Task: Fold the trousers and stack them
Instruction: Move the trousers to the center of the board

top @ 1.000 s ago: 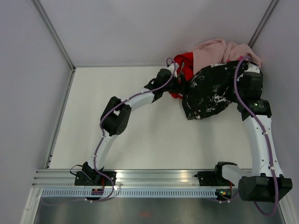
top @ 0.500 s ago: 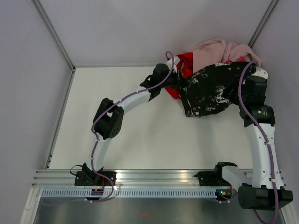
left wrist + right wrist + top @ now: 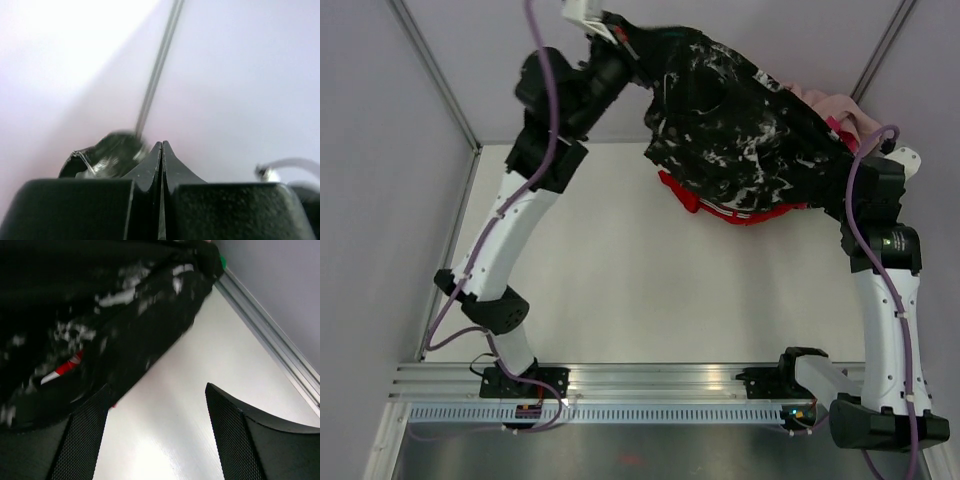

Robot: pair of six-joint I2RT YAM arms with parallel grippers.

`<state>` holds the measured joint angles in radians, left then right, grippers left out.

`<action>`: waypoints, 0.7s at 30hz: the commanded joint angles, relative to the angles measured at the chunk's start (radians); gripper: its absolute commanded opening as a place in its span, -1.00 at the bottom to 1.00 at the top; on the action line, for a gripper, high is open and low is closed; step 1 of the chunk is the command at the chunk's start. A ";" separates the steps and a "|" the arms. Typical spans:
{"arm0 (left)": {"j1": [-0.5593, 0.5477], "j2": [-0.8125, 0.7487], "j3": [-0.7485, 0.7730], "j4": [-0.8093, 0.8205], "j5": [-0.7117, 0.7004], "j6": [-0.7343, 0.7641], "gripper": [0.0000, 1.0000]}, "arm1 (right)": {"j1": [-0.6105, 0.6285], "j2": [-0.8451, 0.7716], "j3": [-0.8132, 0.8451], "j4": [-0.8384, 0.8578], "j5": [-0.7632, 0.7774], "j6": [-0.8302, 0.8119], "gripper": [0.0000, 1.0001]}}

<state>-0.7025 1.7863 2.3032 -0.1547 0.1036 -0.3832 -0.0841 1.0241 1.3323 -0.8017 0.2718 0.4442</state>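
- Dangling from the left claw [image 3: 161, 146], which is pinched tight on them, the trousers [image 3: 730, 130] drape below it.
- Right claw [image 3: 156, 386] gapes wide, empty; trousers just up-left of it.

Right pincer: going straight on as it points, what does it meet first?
Likely the trousers, hanging just ahead of the open fingers of the right pincer. Depth unclear.

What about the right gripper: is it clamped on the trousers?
No: the right gripper is wide open, with table between its fingers and the trousers just ahead.
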 commanded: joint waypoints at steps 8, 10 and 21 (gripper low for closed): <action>0.014 -0.347 0.121 0.025 -0.492 0.294 -0.95 | 0.001 -0.010 0.033 0.065 -0.038 0.051 0.67; 0.014 -0.399 0.079 -0.025 -0.571 0.351 -0.95 | 0.001 0.004 0.018 0.088 -0.086 0.044 0.67; 0.006 -0.490 -0.626 -0.281 0.176 0.118 0.47 | 0.000 0.044 -0.008 0.070 -0.108 0.037 0.78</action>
<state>-0.6899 1.1900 1.8832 -0.2993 -0.0269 -0.1635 -0.0841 1.0882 1.3170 -0.7223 0.1585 0.4751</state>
